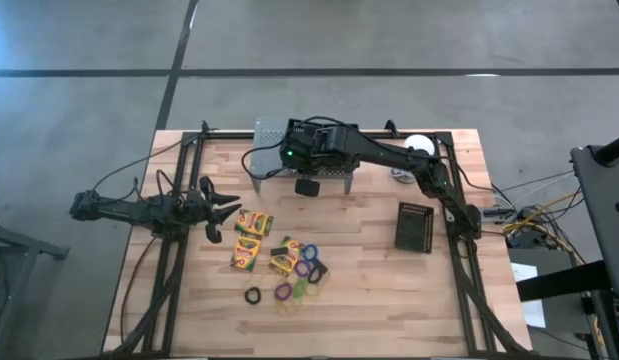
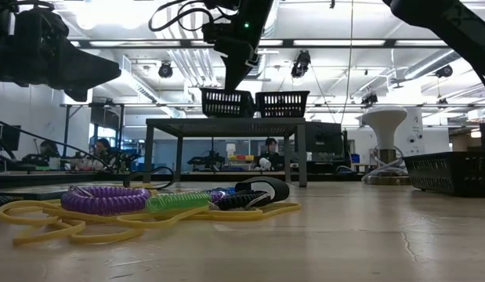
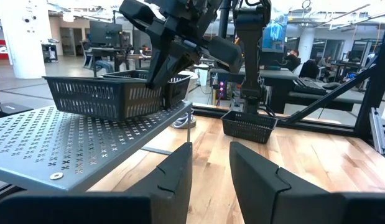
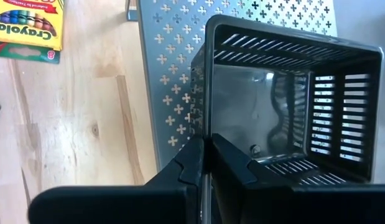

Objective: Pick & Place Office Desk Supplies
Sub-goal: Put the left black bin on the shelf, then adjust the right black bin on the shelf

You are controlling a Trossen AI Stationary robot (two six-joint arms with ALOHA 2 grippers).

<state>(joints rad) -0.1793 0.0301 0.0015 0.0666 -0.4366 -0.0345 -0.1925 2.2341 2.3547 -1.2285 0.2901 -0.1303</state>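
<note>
We find the right gripper over the grey perforated metal stand at the table's far edge, its two dark fingers clenched on the near wall of a small black mesh basket that rests on the stand. In the low view we count two such baskets side by side on the stand top; the gripped one sits beside the second basket.

A third black mesh basket lies on the bare wooden table, to the right, well apart from the stand.

The left gripper hovers near the table's left edge, fingers parted and holding nothing, just beside the yellow-and-green crayon boxes. Next to the boxes we note the cluster of small coloured band loops: yellow, purple, green, blue, with a black loop a little apart.

A white round dome object stands at the far right corner.
</note>
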